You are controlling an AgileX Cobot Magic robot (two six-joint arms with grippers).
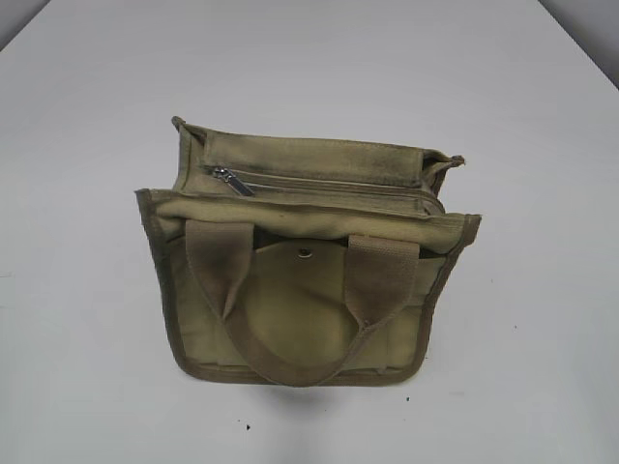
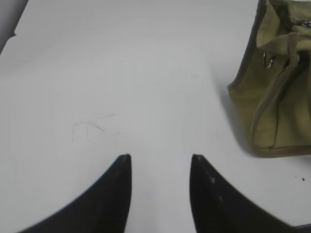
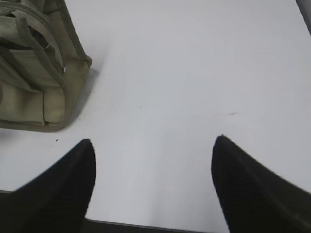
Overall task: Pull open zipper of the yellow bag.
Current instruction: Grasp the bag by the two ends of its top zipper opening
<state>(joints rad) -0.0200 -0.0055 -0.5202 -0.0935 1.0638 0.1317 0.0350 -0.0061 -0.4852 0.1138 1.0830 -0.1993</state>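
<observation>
The yellow bag [image 1: 305, 280] stands on the white table at the middle of the exterior view, handles [image 1: 300, 290] hanging down its front over a round snap. Its zipper [image 1: 329, 184] runs across the top, with the metal pull tab [image 1: 233, 180] at the left end. No arm shows in the exterior view. My left gripper [image 2: 160, 158] is open over bare table, with the bag [image 2: 277, 92] to its upper right and apart from it. My right gripper [image 3: 153, 141] is open wide near the table's front edge, the bag [image 3: 34, 73] at its upper left, untouched.
White table [image 1: 522, 145] surrounds the bag on all sides. A few dark specks [image 1: 250, 425] lie on the table in front of the bag. The table's front edge [image 3: 146, 225] shows under the right gripper, and a table corner [image 2: 12, 34] at the upper left of the left wrist view.
</observation>
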